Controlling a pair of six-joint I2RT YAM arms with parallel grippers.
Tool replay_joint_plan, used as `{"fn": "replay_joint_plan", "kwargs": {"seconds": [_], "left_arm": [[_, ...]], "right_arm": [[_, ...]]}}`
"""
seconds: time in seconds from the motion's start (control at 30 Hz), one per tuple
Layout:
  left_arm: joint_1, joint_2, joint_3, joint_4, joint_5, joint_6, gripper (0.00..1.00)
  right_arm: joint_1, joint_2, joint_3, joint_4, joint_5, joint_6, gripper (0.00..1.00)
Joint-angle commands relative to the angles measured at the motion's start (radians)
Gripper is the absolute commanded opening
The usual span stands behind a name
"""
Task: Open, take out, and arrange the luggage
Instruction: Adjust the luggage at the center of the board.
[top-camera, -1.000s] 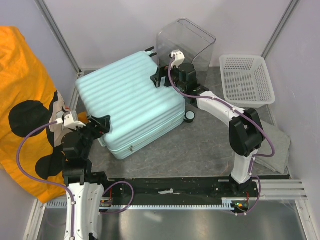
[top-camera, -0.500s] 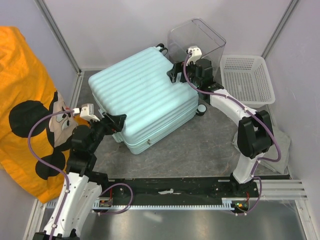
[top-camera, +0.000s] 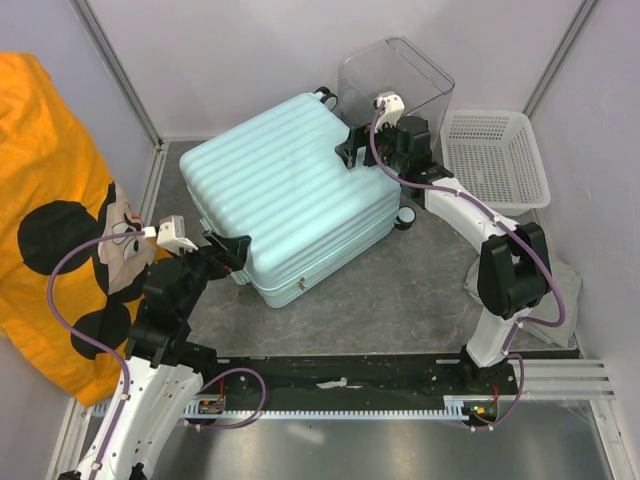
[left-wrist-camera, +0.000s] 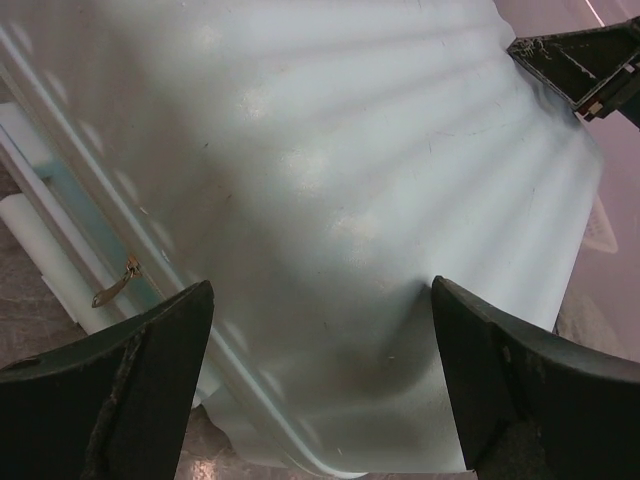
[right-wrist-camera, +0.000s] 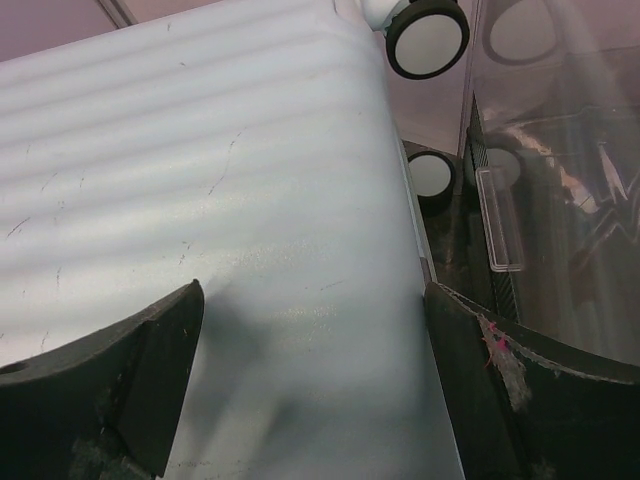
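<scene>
The luggage (top-camera: 290, 190), a mint ribbed hard-shell suitcase, lies flat and closed on the table, turned at an angle. My left gripper (top-camera: 232, 255) is open at its near-left corner; in the left wrist view the shell (left-wrist-camera: 330, 180) fills the space between the spread fingers (left-wrist-camera: 120, 390), and a zipper pull (left-wrist-camera: 115, 285) hangs on the side. My right gripper (top-camera: 350, 150) is open over the far-right edge. There the right gripper (right-wrist-camera: 315, 370) straddles the shell (right-wrist-camera: 200, 170), with two wheels (right-wrist-camera: 428, 35) beyond.
A clear plastic box (top-camera: 400, 85) stands right behind the suitcase's far corner, close to my right gripper. A white mesh basket (top-camera: 495, 155) sits at the back right. An orange cartoon-print cloth (top-camera: 50, 200) hangs on the left. A grey cloth (top-camera: 560, 290) lies at the right.
The suitcase has slid and turned to the right, nudging the clear box right. Both arms moved right with it; the left gripper has since drawn back slightly.
</scene>
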Motion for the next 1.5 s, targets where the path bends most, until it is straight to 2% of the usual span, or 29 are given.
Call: {"fn": "replay_joint_plan", "kwargs": {"seconds": [0.0,0.1,0.2,0.33,0.53,0.73,0.9,1.1,1.17,1.3,1.47], "left_arm": [[0.0,0.015,-0.032,-0.185,-0.094,-0.045,0.95],[0.0,0.015,-0.058,-0.157,-0.087,-0.082,0.93],[0.001,-0.016,-0.086,-0.149,-0.159,-0.125,0.92],[0.006,-0.068,-0.089,-0.082,-0.181,-0.171,0.9],[0.008,-0.051,-0.033,-0.025,-0.172,-0.182,0.92],[0.008,-0.048,-0.008,0.003,-0.091,-0.19,0.95],[0.008,-0.02,0.004,0.033,-0.034,-0.184,0.96],[0.009,-0.002,0.003,0.047,0.017,-0.193,0.98],[0.008,-0.013,-0.005,0.05,0.012,-0.19,0.98],[0.008,-0.039,-0.016,0.038,-0.012,-0.191,0.98],[0.008,-0.111,-0.037,0.003,-0.116,-0.207,0.98]], "right_arm": [[0.023,-0.049,-0.052,-0.098,-0.11,0.009,0.98],[0.027,-0.11,-0.078,-0.097,-0.116,0.004,0.98],[0.029,-0.211,-0.127,-0.095,-0.092,0.003,0.98],[0.03,-0.244,-0.18,-0.118,-0.036,0.007,0.98],[0.03,-0.13,-0.155,-0.132,-0.038,-0.003,0.98],[0.03,-0.077,-0.095,-0.124,-0.038,-0.017,0.98],[0.029,-0.009,0.045,-0.209,0.088,-0.051,0.98],[0.027,0.103,0.144,-0.291,0.122,-0.086,0.98],[0.027,0.138,0.159,-0.307,0.108,-0.095,0.98],[0.038,0.184,0.195,-0.313,-0.024,-0.091,0.97],[0.128,0.244,0.242,-0.299,-0.096,-0.094,0.84]]}}
